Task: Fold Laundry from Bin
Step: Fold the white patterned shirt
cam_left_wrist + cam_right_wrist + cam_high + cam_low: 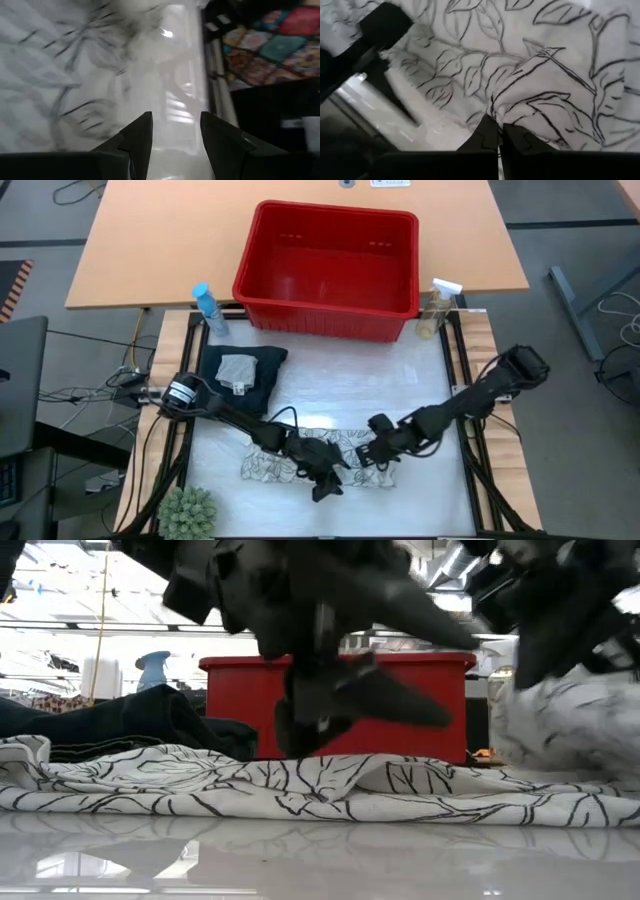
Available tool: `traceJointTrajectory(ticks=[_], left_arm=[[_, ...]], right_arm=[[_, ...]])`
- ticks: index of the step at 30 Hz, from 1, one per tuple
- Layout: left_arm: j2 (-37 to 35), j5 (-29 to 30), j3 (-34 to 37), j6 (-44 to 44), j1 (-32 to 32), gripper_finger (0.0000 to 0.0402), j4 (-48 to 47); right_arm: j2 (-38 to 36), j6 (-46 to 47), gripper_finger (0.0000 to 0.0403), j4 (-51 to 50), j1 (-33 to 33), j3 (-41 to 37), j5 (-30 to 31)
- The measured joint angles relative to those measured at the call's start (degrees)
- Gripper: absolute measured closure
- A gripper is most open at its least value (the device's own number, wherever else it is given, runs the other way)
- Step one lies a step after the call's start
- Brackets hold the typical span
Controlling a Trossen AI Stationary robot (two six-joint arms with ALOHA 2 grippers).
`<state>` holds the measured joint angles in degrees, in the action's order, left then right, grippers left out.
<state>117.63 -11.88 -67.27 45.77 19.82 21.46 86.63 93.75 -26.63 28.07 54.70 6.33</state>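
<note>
Right gripper (497, 131) is pinched shut on a raised fold of the white cloth with grey leaf print (540, 75); the fingertips meet with fabric bunched just ahead of them. In the high view this gripper (372, 452) sits at the cloth's right end, low over the desk (420, 390).

Left gripper (175, 132) has its jaws parted with a clear gap between them, nothing held; bare glossy desk shows through the gap and the leaf-print cloth lies just beyond and to one side of its fingers. From above, the left gripper (325, 480) hangs at the cloth's near edge, close beside the right gripper, with the cloth (300, 455) spread mostly to its left side.

Low view: leaf-print cloth (250, 785) lies rumpled flat across the desk under the left gripper (320, 730), and rises into a lifted bunch at the right.

Behind both grippers, farther from the desk's near edge, the red bin (330, 270) stands at the back. Dark trousers (240, 380) lie folded behind the left gripper, with the small grey cloth (237, 370) on top. A blue spray bottle (208, 308) and a clear spray bottle (436, 308) flank the bin. A small green plant (188, 512) sits at the near left corner.
</note>
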Motion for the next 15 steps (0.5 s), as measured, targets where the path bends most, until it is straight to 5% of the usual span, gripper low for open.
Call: traceJointTrajectory(ticks=[15], left_arm=[[-0.8, -8.9, -3.1, 2.9, -0.1, 0.0246, -2.9]], right_arm=[[6.1, -10.0, 0.0378, 11.1, -4.2, 0.0, -3.5]])
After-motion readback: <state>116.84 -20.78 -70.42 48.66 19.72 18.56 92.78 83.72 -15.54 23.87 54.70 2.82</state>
